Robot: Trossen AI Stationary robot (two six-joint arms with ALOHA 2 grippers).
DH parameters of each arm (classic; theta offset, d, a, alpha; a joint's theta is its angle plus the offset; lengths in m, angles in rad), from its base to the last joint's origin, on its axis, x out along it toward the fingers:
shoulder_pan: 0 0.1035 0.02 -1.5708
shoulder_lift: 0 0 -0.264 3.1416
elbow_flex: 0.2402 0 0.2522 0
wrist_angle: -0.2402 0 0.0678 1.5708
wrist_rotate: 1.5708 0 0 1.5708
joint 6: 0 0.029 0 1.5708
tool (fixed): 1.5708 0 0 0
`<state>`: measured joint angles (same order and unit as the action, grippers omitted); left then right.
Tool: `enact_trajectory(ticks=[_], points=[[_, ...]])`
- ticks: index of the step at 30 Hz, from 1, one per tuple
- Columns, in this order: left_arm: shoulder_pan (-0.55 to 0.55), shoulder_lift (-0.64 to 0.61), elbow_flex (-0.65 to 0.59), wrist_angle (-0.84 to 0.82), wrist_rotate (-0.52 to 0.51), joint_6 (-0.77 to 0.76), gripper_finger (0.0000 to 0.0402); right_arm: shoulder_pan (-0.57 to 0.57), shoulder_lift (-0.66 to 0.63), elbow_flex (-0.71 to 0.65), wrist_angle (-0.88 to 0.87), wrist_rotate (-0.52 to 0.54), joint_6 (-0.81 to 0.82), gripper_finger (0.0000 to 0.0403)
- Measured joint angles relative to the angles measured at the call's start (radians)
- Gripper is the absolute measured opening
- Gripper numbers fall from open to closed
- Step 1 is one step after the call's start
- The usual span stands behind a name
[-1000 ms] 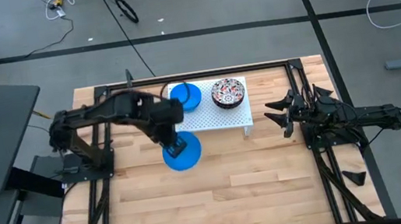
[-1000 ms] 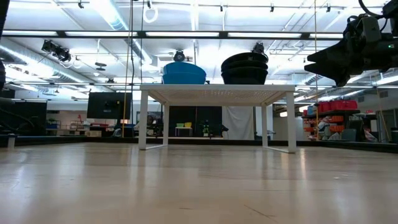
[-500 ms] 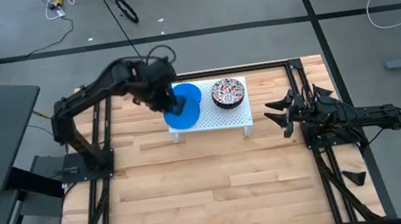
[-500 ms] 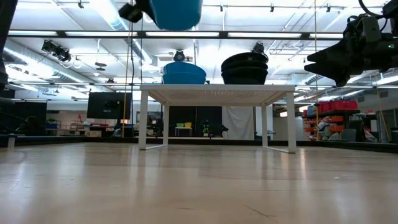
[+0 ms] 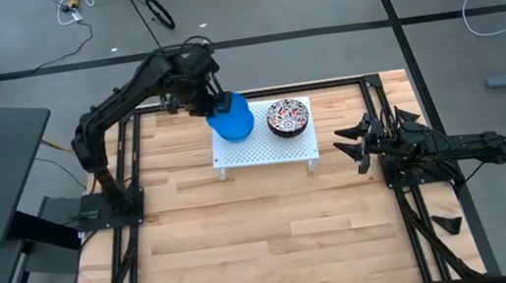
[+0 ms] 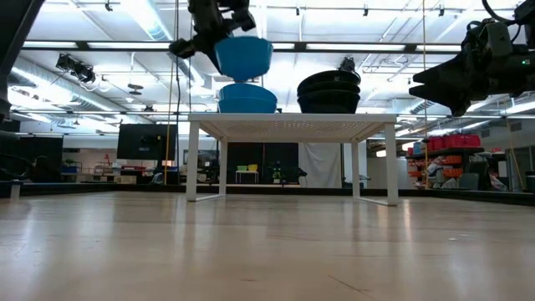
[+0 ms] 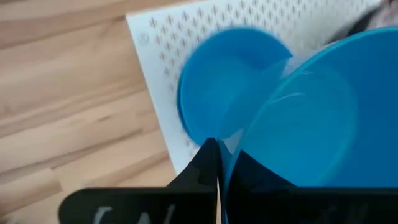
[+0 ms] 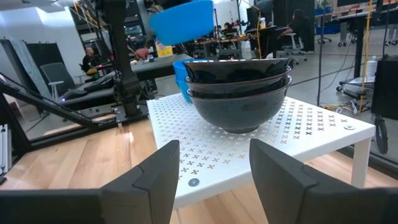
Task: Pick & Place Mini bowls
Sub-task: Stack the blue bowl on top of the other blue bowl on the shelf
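My left gripper (image 5: 212, 104) is shut on a bright blue mini bowl (image 6: 243, 55) and holds it in the air over the left end of the white perforated rack (image 5: 264, 146). Straight below it, another blue bowl (image 6: 247, 99) rests by its base on the rack. A stack of red-and-dark patterned bowls (image 5: 288, 117) stands on the rack's right end. My right gripper (image 5: 345, 148) waits open at the table's right side, level with the rack and holding nothing. My left gripper holds the blue bowl by its rim (image 7: 231, 149), one finger inside the bowl and one outside. The fingers come from above, slanting down. The bowl hangs clear of the rack and of the bowl below, open side up and nearly level.
The rack (image 6: 292, 125) stands on four legs at the far middle of the wooden table (image 5: 276, 237). The black frame rail (image 5: 246, 94) runs along the far edge behind it. The right arm (image 5: 443, 149) lies along the right side.
My left gripper has swung from over the table in front of the rack's left end toward the far edge, rolling its wrist. It still holds the blue bowl. The bowl now hangs over the rack's blue bowl, lower than half a second ago.
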<state>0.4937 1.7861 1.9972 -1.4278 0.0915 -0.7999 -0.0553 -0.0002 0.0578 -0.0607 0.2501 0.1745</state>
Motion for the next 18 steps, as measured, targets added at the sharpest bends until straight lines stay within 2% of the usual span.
enact_trajectory(ticks=[6, 18], points=[[0.038, 0.045, 0.000, 0.051, 0.001, 0.001, 0.0003, 0.000, 0.000, 0.000, 0.000, 0.000, 0.000, 0.0196], [0.023, 0.129, -0.001, 0.006, -0.040, 0.003, 0.0003, 0.000, 0.000, 0.000, 0.000, 0.000, 0.000, 0.0196]])
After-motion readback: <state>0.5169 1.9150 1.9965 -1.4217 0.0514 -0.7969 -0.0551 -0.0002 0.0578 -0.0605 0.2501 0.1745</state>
